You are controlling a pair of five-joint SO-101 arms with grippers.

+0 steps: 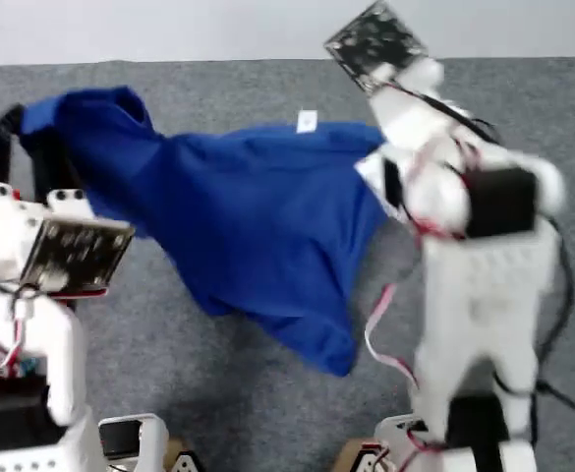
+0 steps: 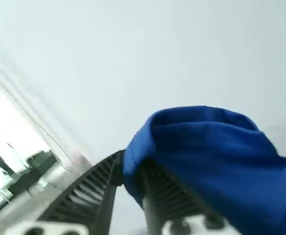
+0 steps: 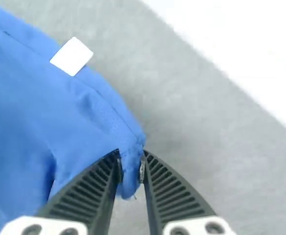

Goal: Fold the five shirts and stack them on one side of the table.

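Over the table (image 1: 523, 108) | left end effector (image 2: 133, 170) gripping blue shirt (image 1: 258, 226) | right end effector (image 3: 130, 167) pinching its edge

The shirt (image 1: 258, 226) hangs over the table (image 1: 267, 413); both ends raised.

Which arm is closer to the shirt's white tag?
Right. The right end effector pinches the blue shirt near its white tag; the left end effector holds the far end.

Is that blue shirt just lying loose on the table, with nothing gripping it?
No, the right end effector pinches an edge of the blue shirt between its fingers.
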